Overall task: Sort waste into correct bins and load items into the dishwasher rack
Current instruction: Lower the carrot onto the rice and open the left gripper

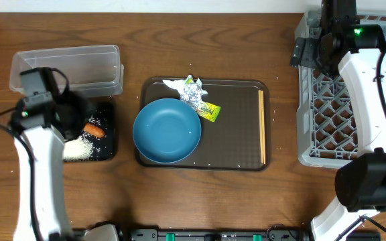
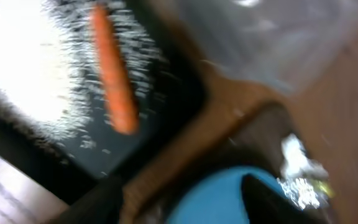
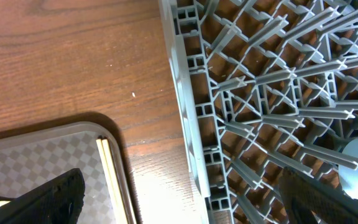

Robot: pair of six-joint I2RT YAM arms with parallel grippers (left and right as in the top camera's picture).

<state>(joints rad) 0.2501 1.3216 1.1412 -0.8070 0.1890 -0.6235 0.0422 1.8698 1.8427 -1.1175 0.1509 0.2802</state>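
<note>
Overhead, rice [image 1: 82, 148] and carrot stick [image 1: 94, 130] are seen binned in the black tray [image 1: 108, 115], left of the brown serving tray [image 1: 236, 134]. The blue bowl [image 1: 167, 130], wrapper [image 1: 203, 104] and chopsticks [image 1: 261, 127] are not yet cleared from it. Left gripper [image 2: 185, 186] and right gripper [image 3: 182, 199] are spread apart, empty.

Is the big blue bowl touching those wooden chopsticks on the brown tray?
Apart. Overhead, the blue bowl sits at the left of the brown tray, the chopsticks along its right edge, bare tray between.

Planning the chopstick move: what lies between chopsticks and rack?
Between chopsticks and rack: only the tray rim, then bare table; overhead and right wrist views show it.
</note>
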